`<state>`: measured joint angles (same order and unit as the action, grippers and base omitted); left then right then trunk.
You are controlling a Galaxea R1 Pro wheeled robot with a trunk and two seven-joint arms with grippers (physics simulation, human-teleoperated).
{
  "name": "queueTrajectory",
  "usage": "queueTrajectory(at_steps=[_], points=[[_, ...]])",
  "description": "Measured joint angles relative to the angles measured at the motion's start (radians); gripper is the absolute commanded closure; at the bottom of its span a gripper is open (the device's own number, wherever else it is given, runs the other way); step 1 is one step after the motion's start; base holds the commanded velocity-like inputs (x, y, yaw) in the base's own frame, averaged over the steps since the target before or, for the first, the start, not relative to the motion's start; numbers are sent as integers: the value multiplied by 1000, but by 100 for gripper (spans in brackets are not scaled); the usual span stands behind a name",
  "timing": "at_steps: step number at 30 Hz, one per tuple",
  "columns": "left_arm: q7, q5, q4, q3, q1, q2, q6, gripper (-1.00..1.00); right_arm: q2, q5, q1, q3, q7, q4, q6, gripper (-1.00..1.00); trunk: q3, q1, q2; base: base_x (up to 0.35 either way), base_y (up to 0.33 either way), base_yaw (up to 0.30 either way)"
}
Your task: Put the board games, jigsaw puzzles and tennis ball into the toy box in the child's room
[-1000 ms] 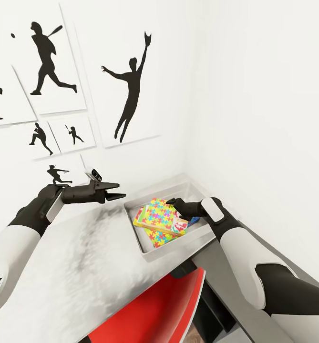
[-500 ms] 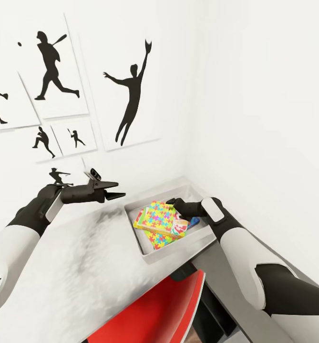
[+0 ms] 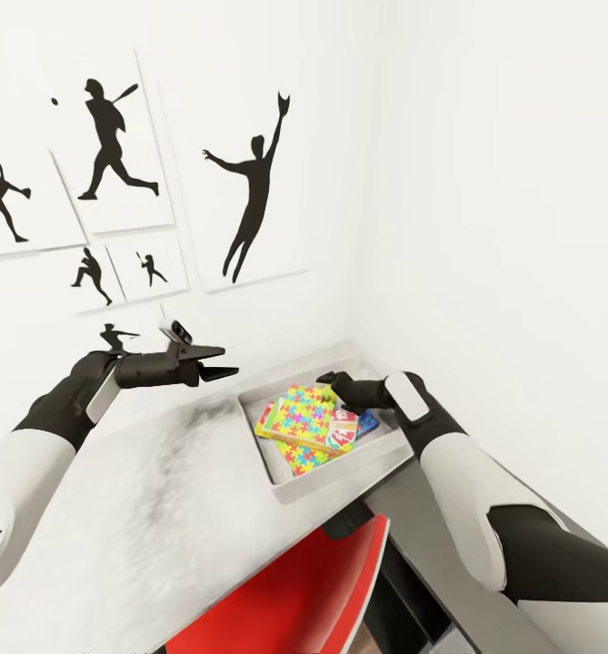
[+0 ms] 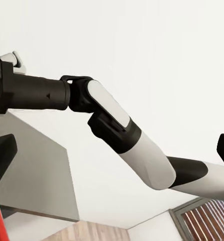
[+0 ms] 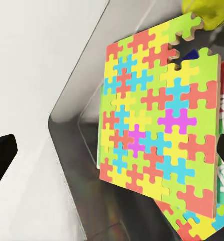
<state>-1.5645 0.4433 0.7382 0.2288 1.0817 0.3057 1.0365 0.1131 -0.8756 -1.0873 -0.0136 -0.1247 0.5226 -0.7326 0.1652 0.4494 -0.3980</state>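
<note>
Toy box [image 3: 285, 486]: shallow grey bin on the pale table [image 3: 113, 527], near the room's corner, at about 5 o'clock from the head view's centre; its dark inner wall also shows in the right wrist view [image 5: 74, 150].
Jigsaw puzzles: one multicoloured board [image 3: 302, 416] lies tilted on top of the pile inside the toy box; a second one [image 3: 304, 454] sticks out below it at 6 o'clock. The right wrist view shows the top board [image 5: 157, 135] close up, with the second [image 5: 192, 226] under its corner.
Board games: a red-and-white printed box [image 3: 343, 431] and a blue edge [image 3: 367, 422] lie under the puzzles, at their 3 o'clock side, in the box.
Tennis ball [image 5: 207, 10]: yellow-green, beside the top puzzle's notched edge; in the head view a yellow-green spot [image 3: 328, 393] sits just by the right fingertips.
Right gripper [image 3: 326, 380]: over the toy box's far end, above the pile; whether its fingers are spread or pressed together I cannot tell.
Left gripper [image 3: 222, 363]: held in the air above the table at 9 o'clock of the toy box, fingers spread, pinching nothing.
Wall pictures [image 3: 249, 191]: black sports silhouettes on the white wall at 11 o'clock.
Red chair [image 3: 294, 590]: tucked below the table edge at 6 o'clock.
</note>
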Motion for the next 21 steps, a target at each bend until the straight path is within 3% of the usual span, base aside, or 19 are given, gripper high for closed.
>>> queueTrajectory(at_steps=[8, 21], points=[[0, 0, 0, 0, 0, 0, 0, -100, 0, 1, 2, 0, 0, 29, -2, -100, -13, 0, 0, -17, 0, -19], [0, 1, 0, 0, -1, 0, 0, -100, 0, -1, 2, 0, 0, 32, -2, -100, -34, 0, 0, -102, 0, -104]])
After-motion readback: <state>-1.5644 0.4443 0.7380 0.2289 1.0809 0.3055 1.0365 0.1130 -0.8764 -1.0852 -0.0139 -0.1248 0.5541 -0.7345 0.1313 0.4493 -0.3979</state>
